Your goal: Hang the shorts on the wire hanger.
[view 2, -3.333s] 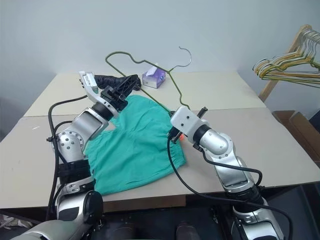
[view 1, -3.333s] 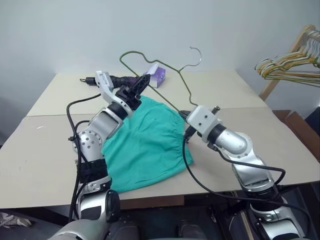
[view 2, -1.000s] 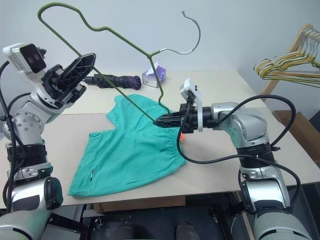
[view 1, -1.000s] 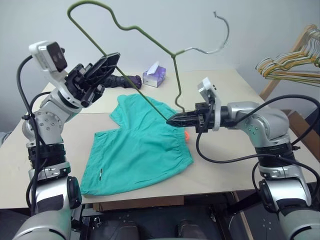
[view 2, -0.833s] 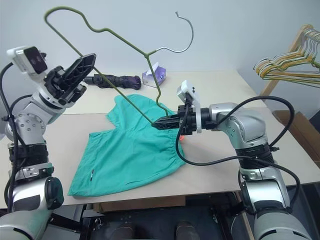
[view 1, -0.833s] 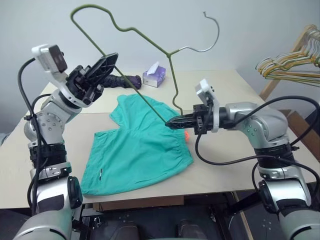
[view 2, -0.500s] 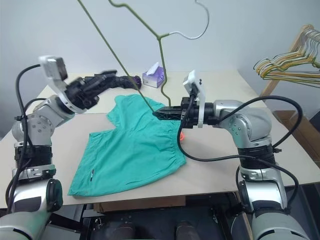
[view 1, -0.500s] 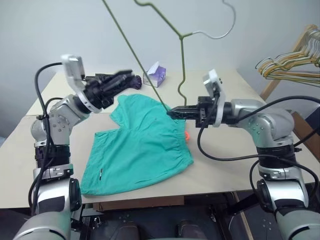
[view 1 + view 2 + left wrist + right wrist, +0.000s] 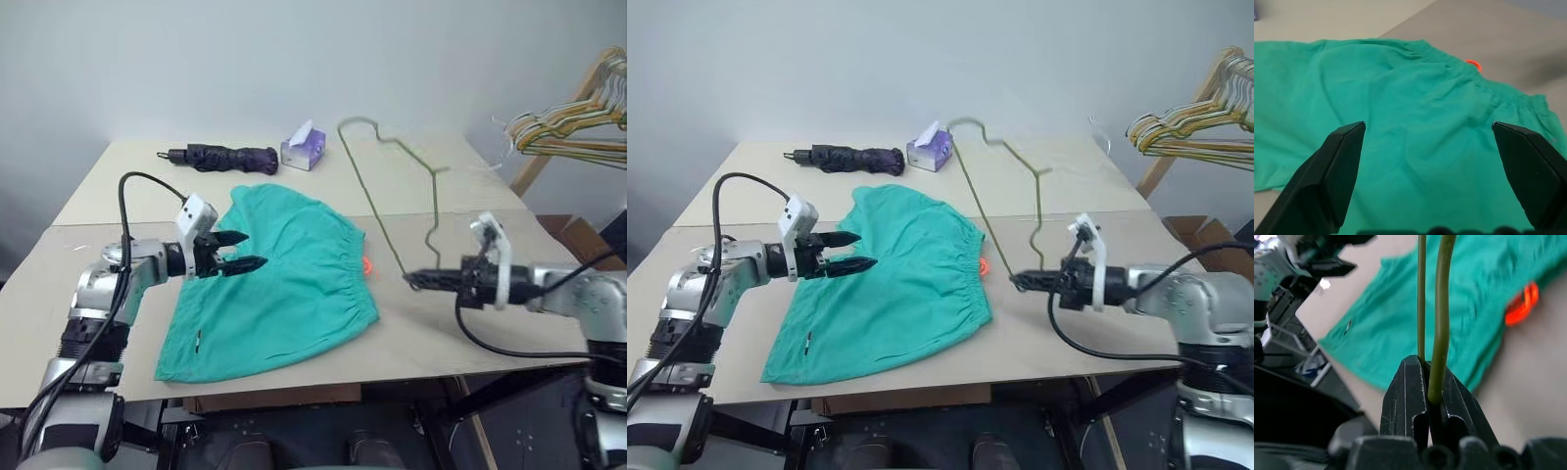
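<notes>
- Table (image 9: 88,294): beige, 2 panels w/ a seam across.
- Shorts (image 9: 284,294): teal, flat on table centre, waistband toward robot's right, orange tag (image 9: 367,265) at that edge.
- Wire hanger (image 9: 387,211): off the shorts, just right of them, tilted up over the table; 1 corner pinched in R gripper.
- R gripper (image 9: 416,279): fingers clamped tight on the wire, low, right of waistband.
- L gripper (image 9: 240,251): fingers spread wide, holding nothing, above shorts' left part.
- Folded umbrella (image 9: 220,155), tissue box (image 9: 302,149): far edge.
</notes>
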Available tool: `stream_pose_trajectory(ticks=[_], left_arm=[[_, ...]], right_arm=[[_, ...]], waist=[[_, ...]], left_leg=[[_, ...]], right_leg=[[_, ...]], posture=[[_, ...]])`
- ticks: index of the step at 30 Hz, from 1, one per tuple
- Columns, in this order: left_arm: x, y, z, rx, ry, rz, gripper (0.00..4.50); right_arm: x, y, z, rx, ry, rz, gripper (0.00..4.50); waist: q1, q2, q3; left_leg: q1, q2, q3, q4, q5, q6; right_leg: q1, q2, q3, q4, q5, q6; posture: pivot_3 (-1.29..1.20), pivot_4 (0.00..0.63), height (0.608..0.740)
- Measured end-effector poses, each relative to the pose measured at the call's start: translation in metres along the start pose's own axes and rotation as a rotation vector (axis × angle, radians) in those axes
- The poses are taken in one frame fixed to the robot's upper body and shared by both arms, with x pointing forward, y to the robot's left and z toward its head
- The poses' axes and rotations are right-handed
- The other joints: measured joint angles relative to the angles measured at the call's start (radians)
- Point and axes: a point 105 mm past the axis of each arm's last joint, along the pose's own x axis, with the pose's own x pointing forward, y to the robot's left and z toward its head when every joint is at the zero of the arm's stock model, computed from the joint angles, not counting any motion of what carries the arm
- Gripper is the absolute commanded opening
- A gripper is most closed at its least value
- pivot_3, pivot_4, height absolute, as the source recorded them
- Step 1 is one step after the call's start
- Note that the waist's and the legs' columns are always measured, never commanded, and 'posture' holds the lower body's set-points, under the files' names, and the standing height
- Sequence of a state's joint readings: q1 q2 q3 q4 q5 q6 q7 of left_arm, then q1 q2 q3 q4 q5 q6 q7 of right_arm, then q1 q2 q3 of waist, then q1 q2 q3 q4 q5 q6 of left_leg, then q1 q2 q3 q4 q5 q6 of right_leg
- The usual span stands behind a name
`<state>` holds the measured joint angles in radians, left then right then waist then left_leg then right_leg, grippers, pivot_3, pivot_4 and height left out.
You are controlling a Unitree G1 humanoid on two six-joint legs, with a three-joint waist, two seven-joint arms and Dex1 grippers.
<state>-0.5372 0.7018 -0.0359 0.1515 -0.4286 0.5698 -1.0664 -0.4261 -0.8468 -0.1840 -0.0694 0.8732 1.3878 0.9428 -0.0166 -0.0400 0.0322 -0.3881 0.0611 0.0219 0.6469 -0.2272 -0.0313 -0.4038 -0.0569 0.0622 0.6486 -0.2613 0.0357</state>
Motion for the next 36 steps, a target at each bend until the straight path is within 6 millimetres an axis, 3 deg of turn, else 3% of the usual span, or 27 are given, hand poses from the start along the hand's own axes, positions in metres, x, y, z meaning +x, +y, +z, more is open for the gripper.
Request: stream_pose_trajectory(ticks=[4,10,17,24,30,36], left_arm=[[0.003,-0.013,-0.008,0.037,0.040,-0.041,4.47],[0.006,-0.020,-0.001,0.078,0.033,-0.062,4.47],[0.009,-0.023,0.001,0.086,0.023,-0.058,4.47],[0.008,-0.022,-0.005,0.069,0.030,-0.040,4.47],[0.008,-0.022,-0.006,0.070,0.030,-0.037,4.47],[0.011,-0.024,-0.005,0.077,0.027,-0.039,4.47]], right_arm=[[-0.024,-0.015,-0.046,0.258,0.163,-0.057,0.00],[-0.030,-0.031,-0.073,0.462,0.252,-0.082,0.00],[-0.022,-0.041,-0.075,0.440,0.293,-0.082,0.00],[-0.011,-0.030,-0.064,0.340,0.272,0.033,0.00],[-0.002,-0.020,-0.072,0.248,0.372,0.083,0.00],[0.000,-0.041,-0.062,0.238,0.400,-0.022,0.00]], waist=[[-0.003,0.000,0.000],[-0.013,0.000,0.000],[-0.016,0.000,0.000],[-0.011,0.000,0.000],[-0.001,0.000,0.000],[0.002,0.000,0.000]], left_leg=[[0.001,0.000,0.000,0.000,0.000,0.000],[0.002,0.000,0.000,0.001,0.000,0.000],[0.001,0.000,0.000,0.001,0.000,0.000],[0.001,0.000,0.000,0.001,0.000,0.000],[0.001,0.000,0.000,0.001,0.000,0.000],[0.001,0.000,0.000,0.001,0.000,0.000]], right_leg=[[0.001,0.000,0.001,0.000,0.000,0.000],[0.001,0.000,0.001,0.000,0.000,0.000],[0.001,0.000,0.001,0.000,0.000,0.001],[0.001,0.000,0.001,0.000,0.000,0.001],[0.001,0.000,0.001,0.000,0.000,0.001],[0.001,0.000,0.001,0.000,0.000,0.001]], posture=[[0.00,0.000,0.740],[0.01,0.000,0.740],[0.03,0.000,0.740],[0.03,0.000,0.740],[0.04,0.000,0.740],[0.05,0.000,0.740]])
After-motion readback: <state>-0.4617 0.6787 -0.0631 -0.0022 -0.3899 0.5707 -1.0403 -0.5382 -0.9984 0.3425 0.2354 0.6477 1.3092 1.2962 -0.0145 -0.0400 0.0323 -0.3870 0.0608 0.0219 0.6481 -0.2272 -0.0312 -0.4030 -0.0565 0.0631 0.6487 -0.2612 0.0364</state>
